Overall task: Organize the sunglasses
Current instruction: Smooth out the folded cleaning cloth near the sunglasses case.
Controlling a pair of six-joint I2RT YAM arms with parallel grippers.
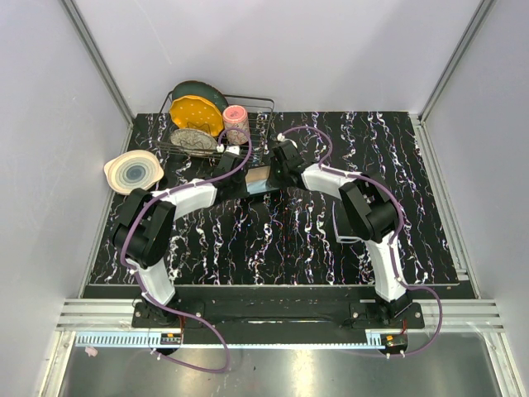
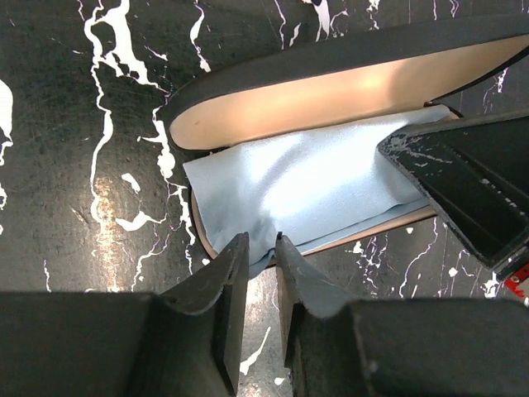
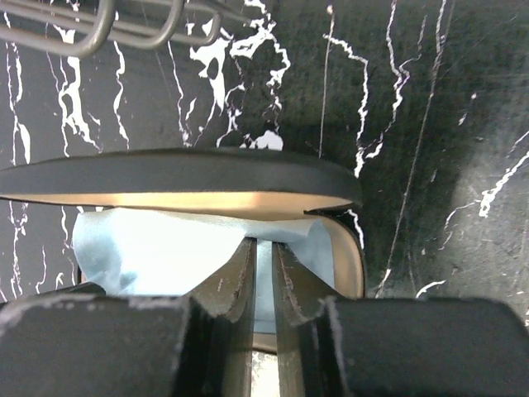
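Top view: on a black marbled table (image 1: pixel 273 240), the left arm (image 1: pixel 186 197) and right arm (image 1: pixel 331 178) meet at the far middle over an open glasses case (image 1: pixel 260 176), just in front of a dish rack (image 1: pixel 256 112).

Left wrist view: the left gripper (image 2: pixel 262 244) has its jaws nearly together at the near edge of a light-blue cloth (image 2: pixel 306 182) lying in the case. Whether they pinch it cannot be told.

Right wrist view: the right gripper (image 3: pixel 263 246), jaws a slit apart, is over the same cloth, and its grip is also unclear.

The sunglasses cannot be made out in any view.
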